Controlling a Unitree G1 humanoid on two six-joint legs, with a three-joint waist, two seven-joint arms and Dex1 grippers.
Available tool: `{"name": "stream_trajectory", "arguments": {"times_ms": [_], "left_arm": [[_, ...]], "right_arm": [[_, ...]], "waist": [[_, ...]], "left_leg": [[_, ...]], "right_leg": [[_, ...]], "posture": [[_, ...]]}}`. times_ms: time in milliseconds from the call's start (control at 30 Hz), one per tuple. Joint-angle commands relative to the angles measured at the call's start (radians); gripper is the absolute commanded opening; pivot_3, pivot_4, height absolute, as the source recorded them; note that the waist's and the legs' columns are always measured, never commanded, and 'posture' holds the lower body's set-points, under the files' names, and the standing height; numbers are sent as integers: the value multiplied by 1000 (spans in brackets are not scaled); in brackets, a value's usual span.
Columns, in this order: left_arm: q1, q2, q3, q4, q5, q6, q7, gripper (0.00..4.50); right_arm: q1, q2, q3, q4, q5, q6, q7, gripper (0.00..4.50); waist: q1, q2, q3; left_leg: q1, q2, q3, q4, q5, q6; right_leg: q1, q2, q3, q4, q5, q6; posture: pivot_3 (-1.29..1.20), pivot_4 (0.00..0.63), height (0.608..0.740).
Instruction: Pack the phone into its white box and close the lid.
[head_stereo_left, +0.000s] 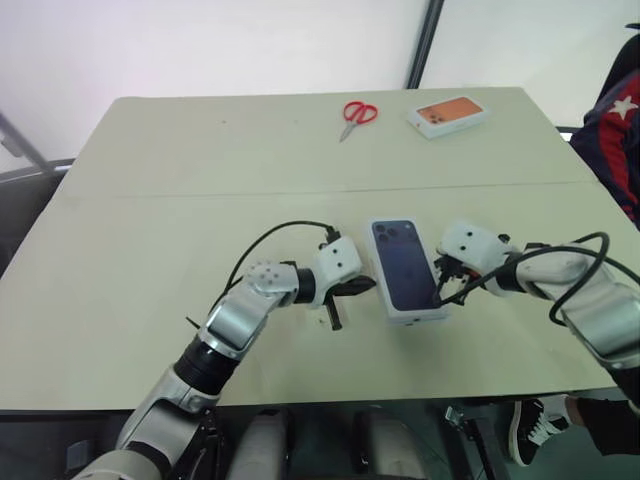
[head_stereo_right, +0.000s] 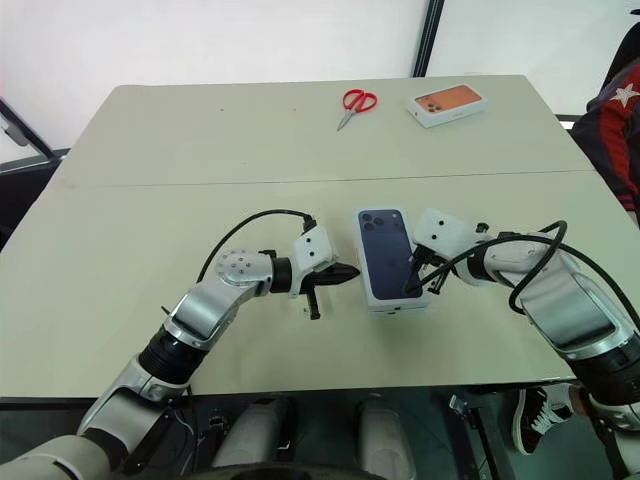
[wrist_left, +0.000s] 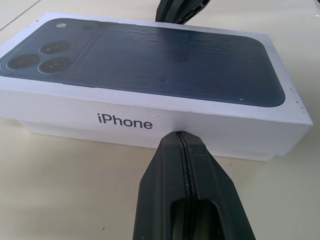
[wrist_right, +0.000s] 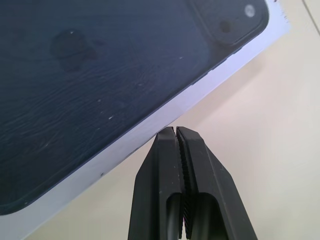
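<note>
Pale cream counter (head_stereo_left: 150, 250), seam across the middle, taking up most of head views. At right edge of frame, part of a person in dark red-and-navy top with white star (head_stereo_left: 618, 130), beside the counter.

Lid (head_stereo_left: 406, 265), white with dark blue phone picture on top, sitting over the white box (wrist_left: 150, 141), lower centre of frame, long axis running away from camera, camera cluster of the picture at far end. In left wrist view only a thin lower white edge of the box visible under lid, "iPhone" printed on lid's side wall. Lid looks not fully seated yet. Phone hidden, cannot tell.

Left tool (head_stereo_left: 352, 287) just left of the lid in head view, fingers pressed together, gripping nothing; in left wrist view tip right at the lid's long side wall, touching or nearly so, cannot tell which. Right tool (wrist_right: 175, 131) at lid's right side, fingers (wrist_right: 197, 165) closed tight, holding nothing, tip at the lid's white edge, contact unclear.

Orange-topped white box (head_stereo_left: 449, 116) upper right of frame, far end of counter, well apart from the lid. Red-handled scissors (head_stereo_left: 356, 117) upper centre, just left of that box.
</note>
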Motion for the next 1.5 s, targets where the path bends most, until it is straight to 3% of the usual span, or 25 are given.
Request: {"name": "stream_trajectory", "arguments": {"times_ms": [33,767,1500], "left_arm": [[-7,3,-12,-46,-19,-3,-19,0],[-20,-21,-21,-39,-31,-17,-54,0],[-21,-26,-2,6,-5,-43,-20,0]], "right_arm": [[6,1,-39,-50,-6,-10,9,93],[68,-29,-97,-132,23,24,93,93],[60,17,-67,-91,-39,26,55,93]], "waist": [[0,0,0],[2,0,0],[0,0,0]], "left_leg": [[0,0,0,0,0,0],[0,0,0,0,0,0],[1,0,0,0,0,0]], "right_leg": [[0,0,0,0,0,0],[0,0,0,0,0,0],[1,0,0,0,0,0]], "posture": [[0,150,740],[0,150,740],[0,150,740]]}}
